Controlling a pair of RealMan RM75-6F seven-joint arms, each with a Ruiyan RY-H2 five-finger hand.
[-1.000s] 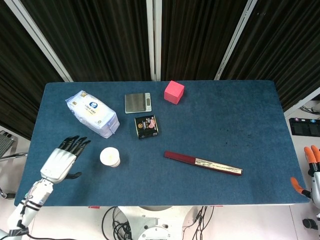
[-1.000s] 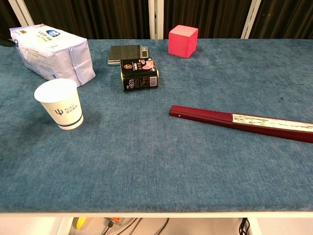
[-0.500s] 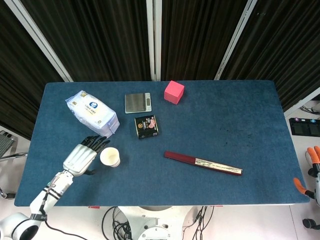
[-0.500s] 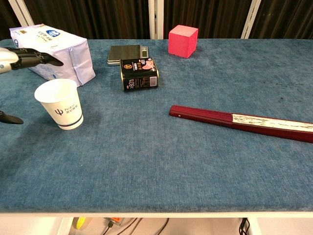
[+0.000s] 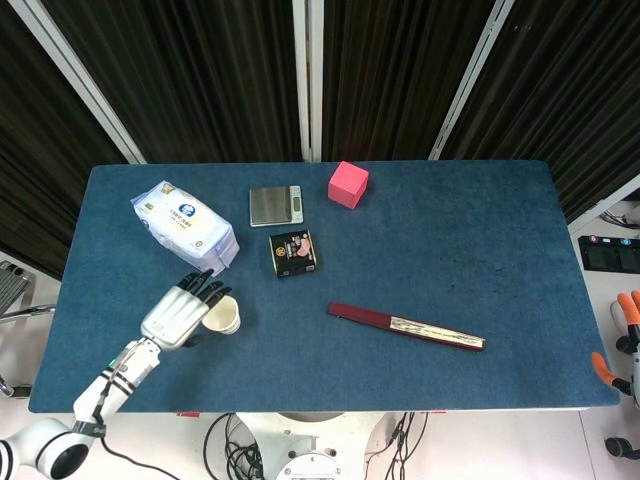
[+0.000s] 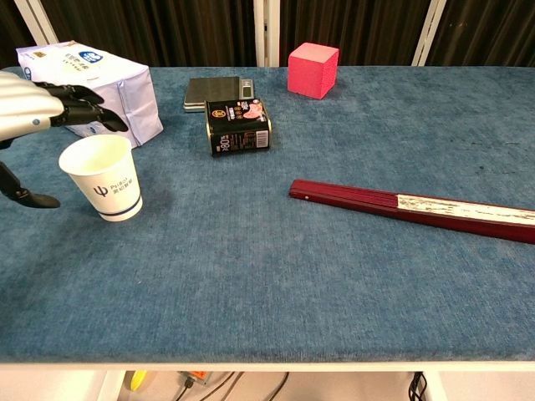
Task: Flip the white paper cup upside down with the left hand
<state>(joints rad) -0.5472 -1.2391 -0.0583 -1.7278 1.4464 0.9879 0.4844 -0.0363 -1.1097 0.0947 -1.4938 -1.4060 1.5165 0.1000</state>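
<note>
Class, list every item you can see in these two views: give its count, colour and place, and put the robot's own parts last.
paper cup: one, white, upright, front left of the table.
tissue pack: one, white and blue, back left, behind the cup.
scale: one, grey, back centre.
tin: one, black, in front of the scale.
cube: one, pink, back, right of the scale.
folded fan: one, dark red, front centre.
table: one, blue cloth top.
left hand: one, silver with black fingers, open around the cup, not gripping.
right hand: one, orange-tipped, beyond the table's right edge.
</note>
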